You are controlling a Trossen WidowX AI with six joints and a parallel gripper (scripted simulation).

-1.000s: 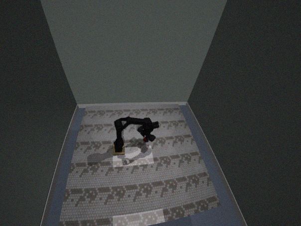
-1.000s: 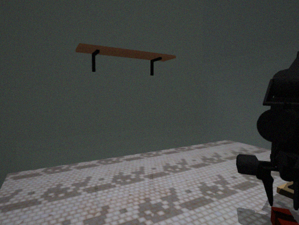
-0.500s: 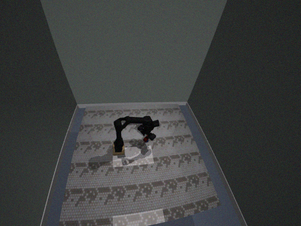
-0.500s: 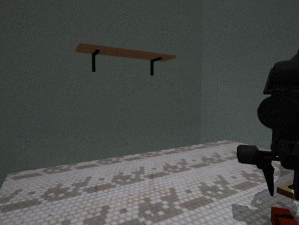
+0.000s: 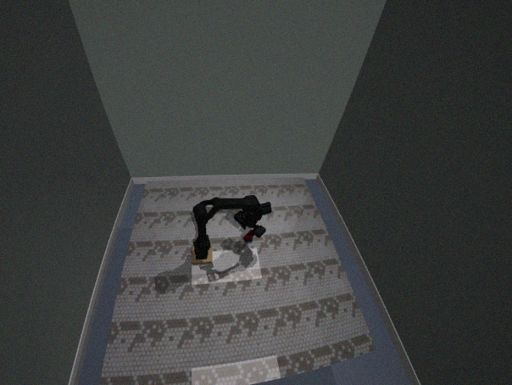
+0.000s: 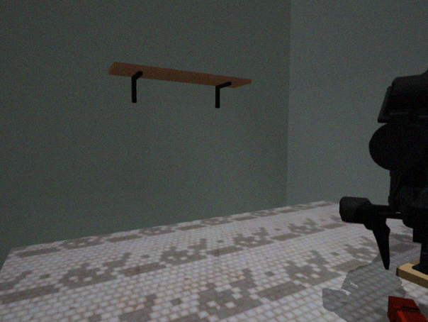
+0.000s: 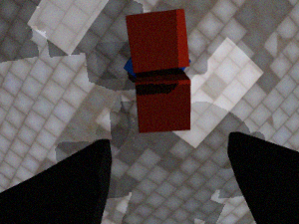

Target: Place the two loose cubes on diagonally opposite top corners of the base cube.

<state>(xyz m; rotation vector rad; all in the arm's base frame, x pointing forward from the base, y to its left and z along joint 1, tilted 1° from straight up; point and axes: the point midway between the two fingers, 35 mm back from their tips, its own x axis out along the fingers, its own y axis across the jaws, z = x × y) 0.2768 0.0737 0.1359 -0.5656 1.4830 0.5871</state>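
Two red cubes sit on the blue base cube [image 5: 250, 240] [image 7: 130, 67]. In the wrist view the upper red cube [image 7: 153, 43] and the lower red cube [image 7: 164, 108] are separated by a dark, shadowed band; whether they touch cannot be told. The upper one looks slightly turned relative to the lower. Both are a small red patch in the top view, and red surfaces show at the bottom right in the exterior view. The base cube is almost wholly hidden beneath them. My gripper [image 7: 169, 146] [image 6: 404, 262] is open and empty, above and to one side of the cubes, with nothing between its fingertips.
The arm's tan base board [image 5: 196, 258] [image 6: 407, 271] is left of the cubes in the top view. A brown wall shelf [image 6: 177, 75] hangs far behind. The arm's shadows and bright light patches fall across the tiled surface [image 5: 237, 301].
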